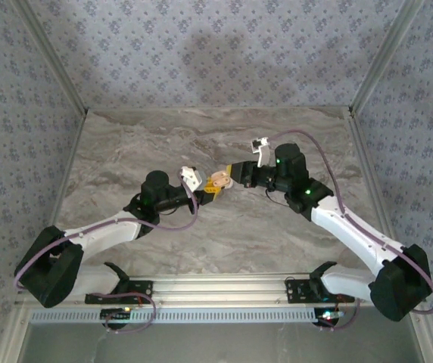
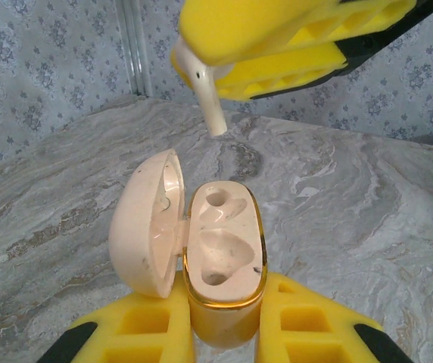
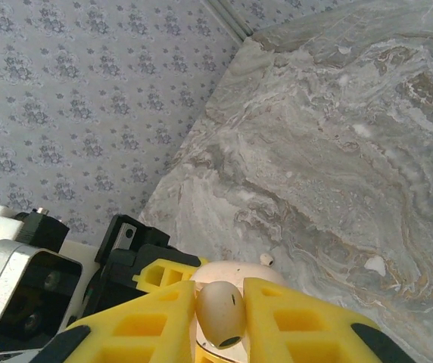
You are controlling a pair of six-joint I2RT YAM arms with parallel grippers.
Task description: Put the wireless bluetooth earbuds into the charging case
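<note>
The case [image 2: 224, 249] is cream with a gold rim; the earbud [image 2: 207, 98] is white. The left gripper [image 2: 224, 302] is yellow, edged black. The surface [image 2: 353, 197] is grey-veined marble; the walls [image 2: 42, 60] carry blue-grey floral print.

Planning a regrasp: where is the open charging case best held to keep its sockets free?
Clamp the charging case across its base's narrow sides, coming in from the end away from the earbud, as the left gripper does; the lid hangs open sideways, sockets exposed.

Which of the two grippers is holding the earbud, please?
The right gripper, which pinches the white earbud between its yellow fingers. The left gripper instead clamps the open charging case.
</note>
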